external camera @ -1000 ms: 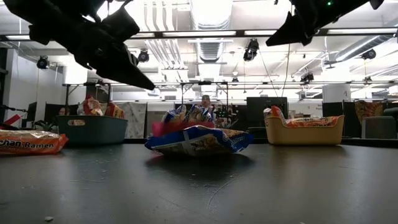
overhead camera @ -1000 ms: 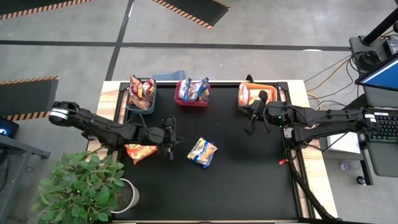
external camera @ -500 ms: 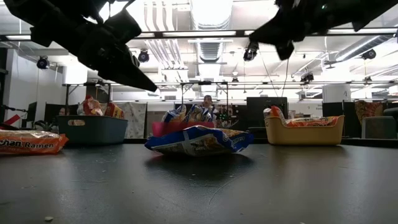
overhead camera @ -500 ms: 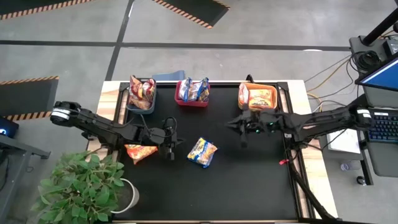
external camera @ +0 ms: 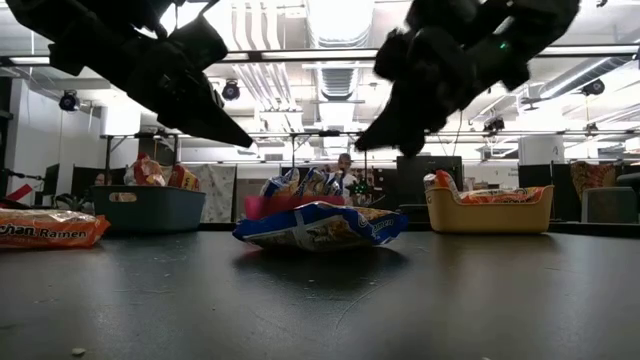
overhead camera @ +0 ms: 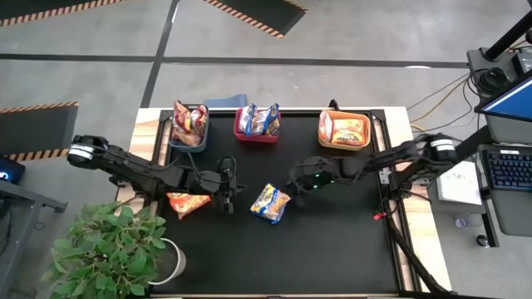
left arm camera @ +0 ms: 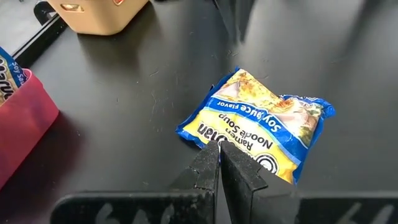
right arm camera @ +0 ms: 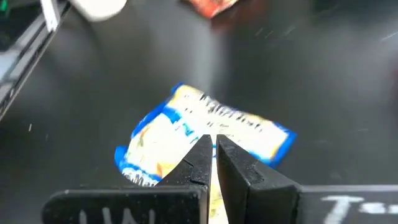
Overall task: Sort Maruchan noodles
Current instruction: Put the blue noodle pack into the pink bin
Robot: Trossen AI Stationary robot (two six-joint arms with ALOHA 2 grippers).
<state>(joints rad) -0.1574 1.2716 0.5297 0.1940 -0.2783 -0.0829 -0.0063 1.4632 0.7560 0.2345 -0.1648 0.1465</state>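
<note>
Blue-and-yellow noodle packet [overhead camera: 270, 203] lies crinkled on the black table [overhead camera: 332, 241].
Right gripper [overhead camera: 293, 180] hovers just beside it, pincer closed and empty; left gripper [overhead camera: 226, 202] likewise closed, empty.

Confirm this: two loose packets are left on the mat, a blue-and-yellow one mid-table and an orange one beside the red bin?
Not quite. The orange packet lies near the mat's left edge, below the dark grey bin, not beside the red bin; the high view shows it. The blue-and-yellow packet is mid-table as you say.
</note>
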